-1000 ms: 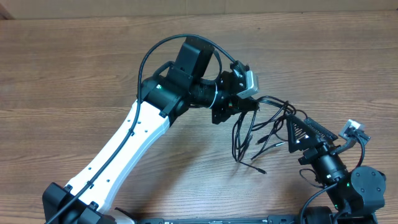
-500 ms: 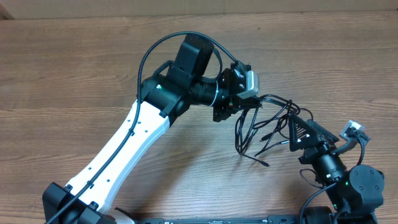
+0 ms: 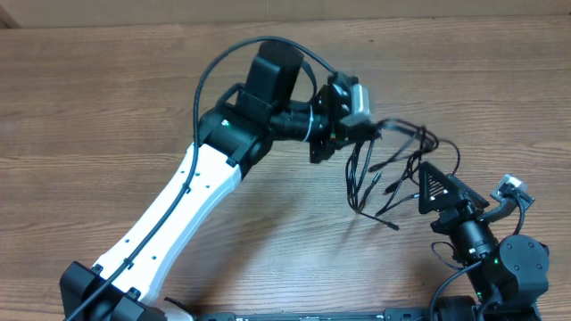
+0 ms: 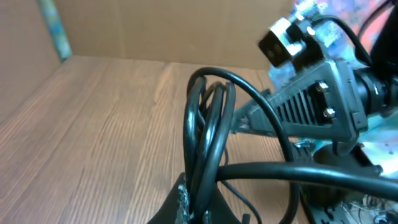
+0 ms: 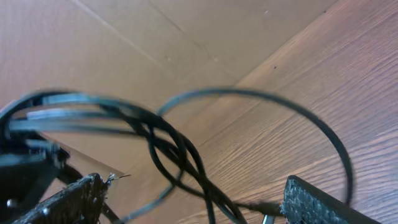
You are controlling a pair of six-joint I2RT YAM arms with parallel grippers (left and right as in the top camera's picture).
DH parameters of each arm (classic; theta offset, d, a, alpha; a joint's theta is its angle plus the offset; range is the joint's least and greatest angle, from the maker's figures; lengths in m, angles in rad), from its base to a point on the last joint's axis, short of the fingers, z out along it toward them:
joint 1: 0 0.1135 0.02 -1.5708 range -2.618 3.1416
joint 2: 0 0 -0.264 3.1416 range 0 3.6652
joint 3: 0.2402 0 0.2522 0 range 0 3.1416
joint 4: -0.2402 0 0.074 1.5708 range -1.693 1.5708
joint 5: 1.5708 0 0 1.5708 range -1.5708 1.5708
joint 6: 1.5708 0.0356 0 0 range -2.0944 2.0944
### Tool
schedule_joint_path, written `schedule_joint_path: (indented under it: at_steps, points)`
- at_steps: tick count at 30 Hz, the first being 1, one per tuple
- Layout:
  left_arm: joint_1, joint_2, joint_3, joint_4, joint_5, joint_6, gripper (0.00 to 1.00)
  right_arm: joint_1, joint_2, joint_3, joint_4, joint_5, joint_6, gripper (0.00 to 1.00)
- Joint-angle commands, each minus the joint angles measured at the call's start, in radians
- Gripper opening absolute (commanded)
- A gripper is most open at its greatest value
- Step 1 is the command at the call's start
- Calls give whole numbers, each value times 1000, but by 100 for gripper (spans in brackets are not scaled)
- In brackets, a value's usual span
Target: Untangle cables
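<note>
My left gripper (image 3: pixel 357 136) was clenched on the cables (image 3: pixel 385 174), which hung from it in a loose tangle right of centre. My right gripper (image 3: pixel 437 189) stood released just beside them. They looked light, limp and thin; I judged one free plug end the best hold.

Overhead: bright, even light from above, no glare on the table (image 3: pixel 107 107). Only a soft shadow beside the left arm (image 3: pixel 192 192), down-left of the cables (image 3: pixel 393 169), which read partly motion-blurred. Left wrist: cables sit too near the lens and look soft-edged; highlights up-right of them clip to pink-blue. Right wrist: dimmer and warm. Strands left of the knot smear into streaks; wood grain right of it holds focus.
</note>
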Motion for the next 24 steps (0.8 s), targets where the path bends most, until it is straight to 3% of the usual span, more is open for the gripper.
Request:
schedule_joint_path:
  at_steps: [1,5,14,24]
  points:
    - [39,-31,15,47,30,-238,4,-3,0,7,2,13,-6,90]
    - [42,-31,15,55,29,-306,4,-3,0,7,38,-59,-82,89]
    - [-15,-31,15,68,60,-369,4,-3,0,7,161,-232,-80,92]
    - [-51,-31,15,156,151,-373,4,-3,0,7,161,-222,-76,89]
